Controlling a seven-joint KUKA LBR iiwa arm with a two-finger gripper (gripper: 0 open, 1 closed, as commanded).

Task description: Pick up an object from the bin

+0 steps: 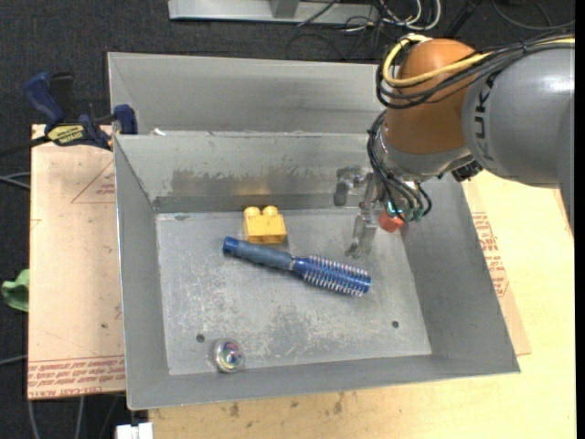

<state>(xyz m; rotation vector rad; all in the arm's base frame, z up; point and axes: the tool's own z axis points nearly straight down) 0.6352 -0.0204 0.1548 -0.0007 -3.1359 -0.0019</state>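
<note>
My gripper [360,238] hangs in the right half of the bin, just above and behind the bristled head of a blue hairbrush [298,266]. The brush lies slanted across the bin floor, with its handle pointing to the upper left and its head to the lower right. A yellow toy brick [263,225] sits beside the handle end, close to the back wall. I see nothing held in the gripper.
A small shiny ball [228,356] lies near the bin's front left corner. The arm with its orange cover and cables reaches in over the right rim.
</note>
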